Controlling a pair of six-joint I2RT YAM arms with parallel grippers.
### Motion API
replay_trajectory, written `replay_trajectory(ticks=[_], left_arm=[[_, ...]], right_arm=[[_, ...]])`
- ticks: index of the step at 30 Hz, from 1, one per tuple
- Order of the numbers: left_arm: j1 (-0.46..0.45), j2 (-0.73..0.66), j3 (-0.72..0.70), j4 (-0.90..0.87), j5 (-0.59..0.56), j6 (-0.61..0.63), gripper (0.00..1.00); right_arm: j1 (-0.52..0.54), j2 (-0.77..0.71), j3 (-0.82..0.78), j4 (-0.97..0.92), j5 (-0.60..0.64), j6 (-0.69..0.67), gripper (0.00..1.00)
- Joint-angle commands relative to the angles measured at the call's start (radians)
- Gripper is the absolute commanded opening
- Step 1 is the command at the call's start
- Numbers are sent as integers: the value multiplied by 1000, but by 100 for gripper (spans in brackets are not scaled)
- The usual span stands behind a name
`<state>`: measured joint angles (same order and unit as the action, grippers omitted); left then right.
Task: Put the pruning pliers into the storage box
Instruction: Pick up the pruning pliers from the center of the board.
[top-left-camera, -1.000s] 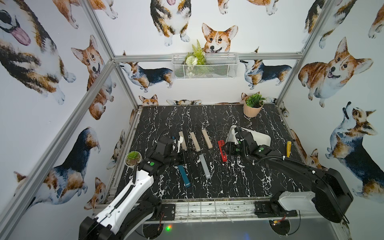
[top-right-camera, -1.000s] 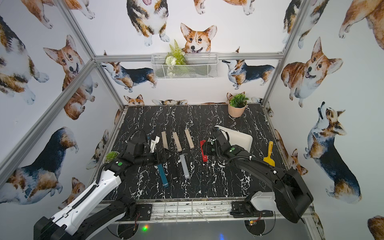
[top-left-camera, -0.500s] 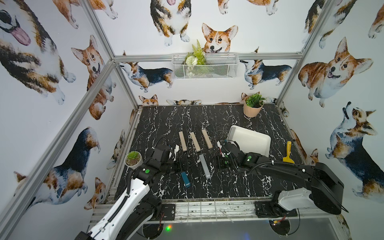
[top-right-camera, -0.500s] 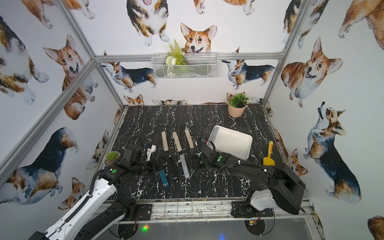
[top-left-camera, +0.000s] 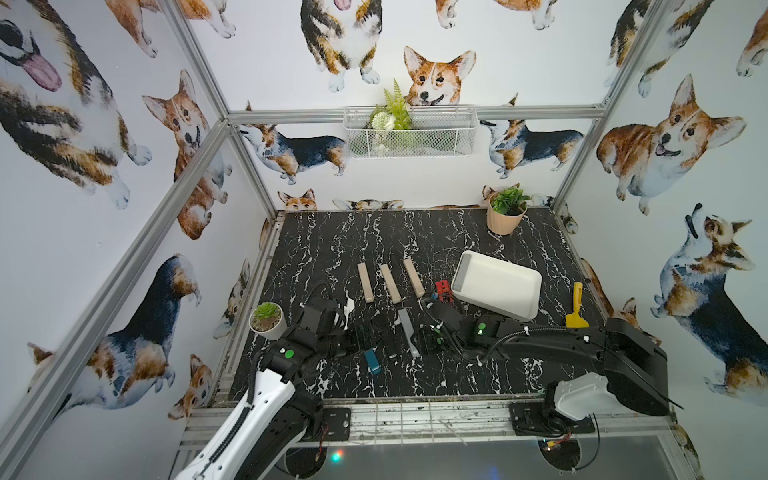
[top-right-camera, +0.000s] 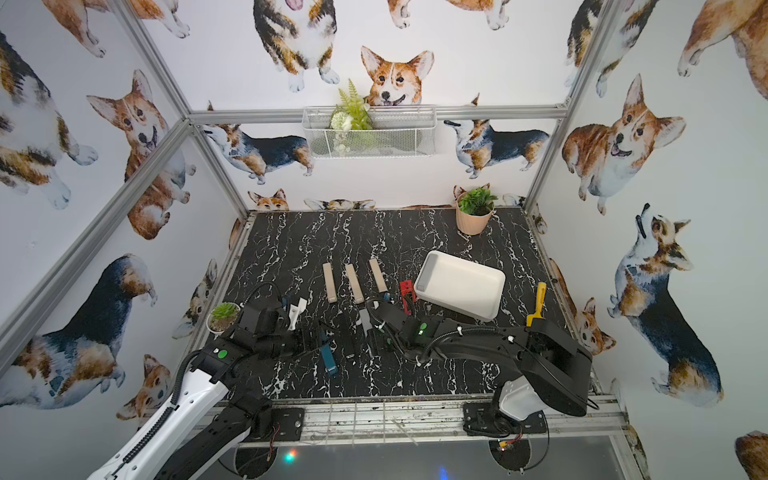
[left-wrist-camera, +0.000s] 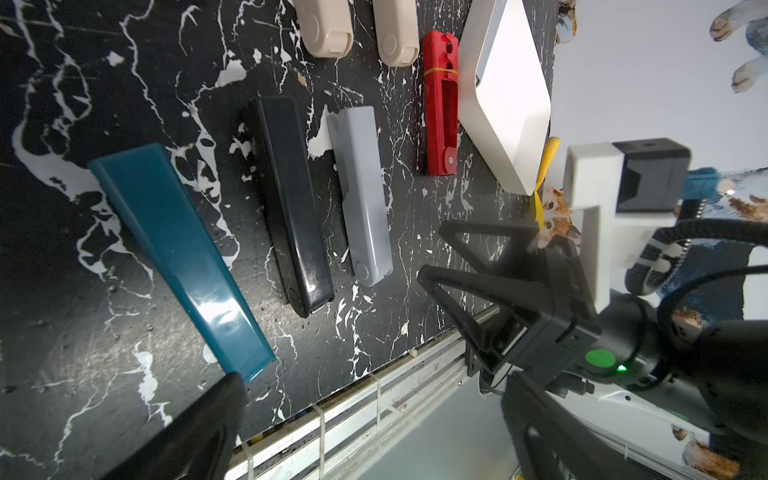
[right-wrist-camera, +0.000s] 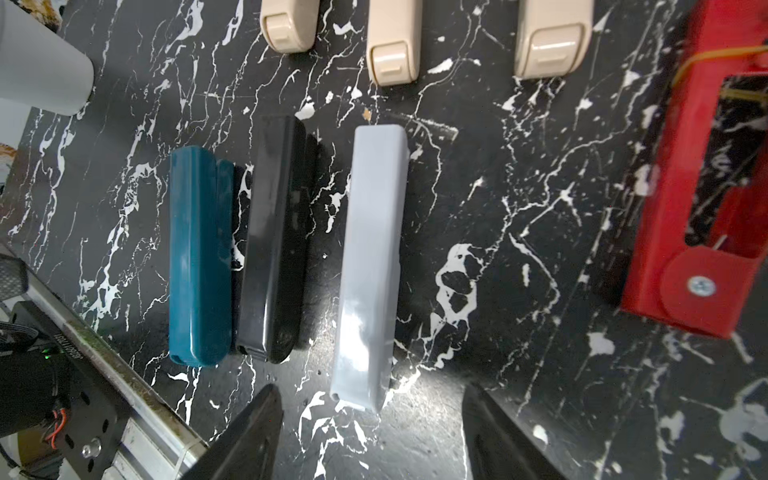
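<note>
Glossy slim grey pliers (right-wrist-camera: 370, 266) lie flat on the white-veined black marble tabletop (right-wrist-camera: 519, 187) inside corgi-papered walls (top-left-camera: 104, 199), the right gripper (right-wrist-camera: 370, 390) gaping empty by their end, the left gripper (top-left-camera: 363, 334) wide open.

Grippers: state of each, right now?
Left gripper: open, both fingers in view, near the teal pliers.
Right gripper: open, empty, around the grey pliers' end without touching.

Right wrist view: the three beige pliers (right-wrist-camera: 392, 54) and the red pliers (right-wrist-camera: 660, 232) run off the frame edge. Left wrist view: both fingers of the left gripper (top-left-camera: 362, 332) show, wide apart, so it is open. In both top views the black pliers (top-left-camera: 385, 332) blur into the dark desk (top-left-camera: 457, 374).
</note>
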<state>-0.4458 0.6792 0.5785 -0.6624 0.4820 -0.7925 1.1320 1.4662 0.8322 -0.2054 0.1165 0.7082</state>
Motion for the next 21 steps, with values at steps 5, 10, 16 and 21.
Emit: replay_trajectory(ticks=[5, 10, 16, 21], left_arm=[[1, -27, -15, -51, -5, -5, 100], [0, -49, -17, -53, -13, -7, 100], [0, -52, -14, -60, -12, -2, 100], [1, -52, -13, -58, -13, 3, 100]], right_arm=[[33, 65, 56, -27, 54, 20, 67], [43, 111, 76, -27, 61, 16, 66], [50, 153, 104, -50, 77, 7, 66], [51, 173, 112, -60, 90, 5, 64]])
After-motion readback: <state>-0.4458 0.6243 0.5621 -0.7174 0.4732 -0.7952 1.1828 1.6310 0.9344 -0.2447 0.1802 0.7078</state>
